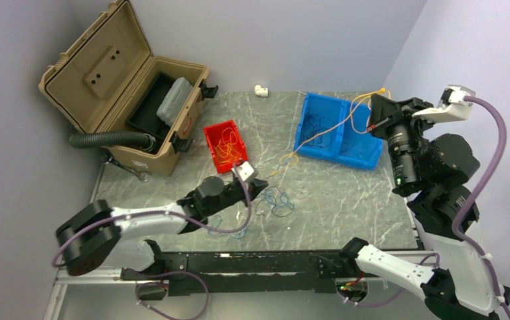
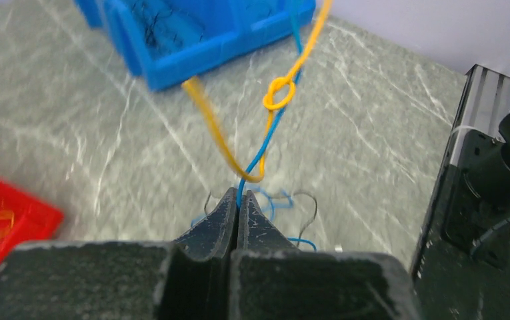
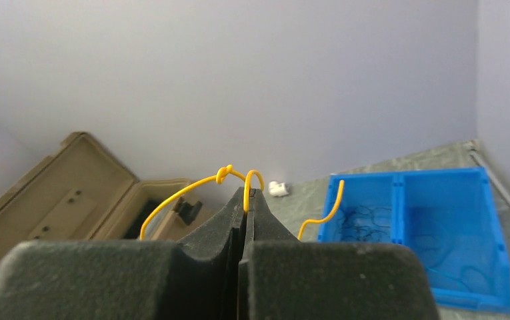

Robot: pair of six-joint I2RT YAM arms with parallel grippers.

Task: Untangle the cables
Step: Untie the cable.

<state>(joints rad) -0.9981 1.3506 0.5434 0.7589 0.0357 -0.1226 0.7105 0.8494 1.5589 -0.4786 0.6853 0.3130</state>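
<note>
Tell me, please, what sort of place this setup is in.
Probably a robotics lab bench: a left arm and right arm bolted to a stone-patterned table between bare walls, with cables lying near a blue bin, a red bin and an open tan case.

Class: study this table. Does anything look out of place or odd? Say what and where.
Yes. A yellow cable is knotted round a blue cable in mid-air by the blue bin; the left gripper pinches the blue one, the right gripper the yellow.
</note>
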